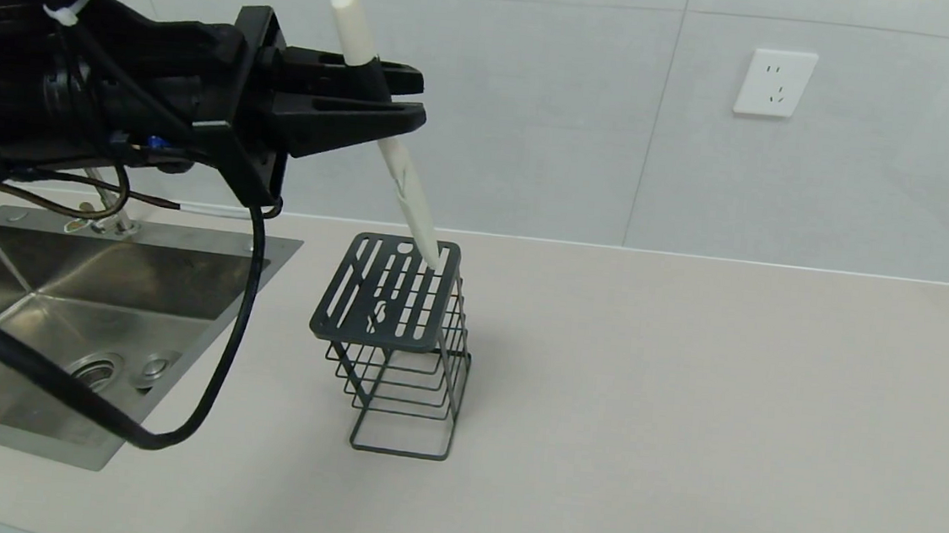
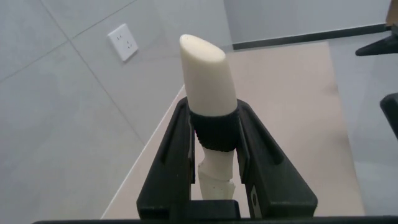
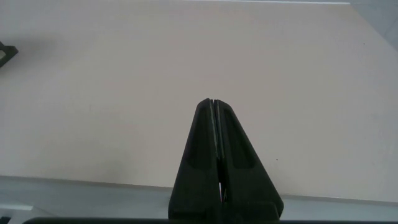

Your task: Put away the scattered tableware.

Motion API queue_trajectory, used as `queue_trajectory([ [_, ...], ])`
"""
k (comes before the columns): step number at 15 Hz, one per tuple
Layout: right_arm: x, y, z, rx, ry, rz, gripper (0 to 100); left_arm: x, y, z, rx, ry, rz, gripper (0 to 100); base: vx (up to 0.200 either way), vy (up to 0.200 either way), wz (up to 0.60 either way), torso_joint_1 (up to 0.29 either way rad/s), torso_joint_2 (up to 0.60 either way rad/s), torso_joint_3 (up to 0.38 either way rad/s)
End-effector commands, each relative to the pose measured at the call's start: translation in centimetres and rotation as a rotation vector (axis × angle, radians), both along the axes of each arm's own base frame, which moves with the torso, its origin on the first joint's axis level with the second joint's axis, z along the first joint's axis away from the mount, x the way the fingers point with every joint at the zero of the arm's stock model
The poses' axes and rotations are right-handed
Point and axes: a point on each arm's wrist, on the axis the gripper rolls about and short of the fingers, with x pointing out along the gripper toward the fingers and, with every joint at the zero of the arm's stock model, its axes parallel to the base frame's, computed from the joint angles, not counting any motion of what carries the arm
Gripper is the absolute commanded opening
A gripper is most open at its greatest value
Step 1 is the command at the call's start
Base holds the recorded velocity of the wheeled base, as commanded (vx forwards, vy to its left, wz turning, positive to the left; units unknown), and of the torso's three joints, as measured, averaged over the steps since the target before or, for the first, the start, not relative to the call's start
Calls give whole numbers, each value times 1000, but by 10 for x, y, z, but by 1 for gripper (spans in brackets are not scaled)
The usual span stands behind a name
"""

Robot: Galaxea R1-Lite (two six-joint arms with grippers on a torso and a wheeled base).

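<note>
Countertop (image 1: 683,418); left hand (image 1: 420,99) tight on utensil (image 1: 413,202)

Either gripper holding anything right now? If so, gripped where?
Left gripper is shut on the white utensil, clamped on its thick handle below the blunt top end; the tapered end points down at the wire rack. Right gripper is shut, empty.

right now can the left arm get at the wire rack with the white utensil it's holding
Probably yes. The left claw is shut on the white utensil, whose lower tip sits at a slot in the top plate of the wire rack, with nothing between them.
</note>
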Motion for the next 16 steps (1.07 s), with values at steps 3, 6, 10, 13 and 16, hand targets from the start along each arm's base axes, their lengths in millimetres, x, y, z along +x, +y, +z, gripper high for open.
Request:
queue_trajectory([
  [3,0,0,0,0,1,-1,0,15,1,6,-5,-29,12,0,0,0,0,0,0,0],
  [6,0,0,0,0,1,1,0,14,-4,3,1,-25,-6,0,0,0,0,0,0,0],
  [10,0,0,0,0,1,1,0,20,0,-13,39,19,20,0,0,0,0,0,0,0],
  [13,0,0,0,0,1,1,0,21,3,-11,39,3,28,0,0,0,0,0,0,0],
  [16,0,0,0,0,1,2,0,22,2,-13,42,10,28,0,0,0,0,0,0,0],
])
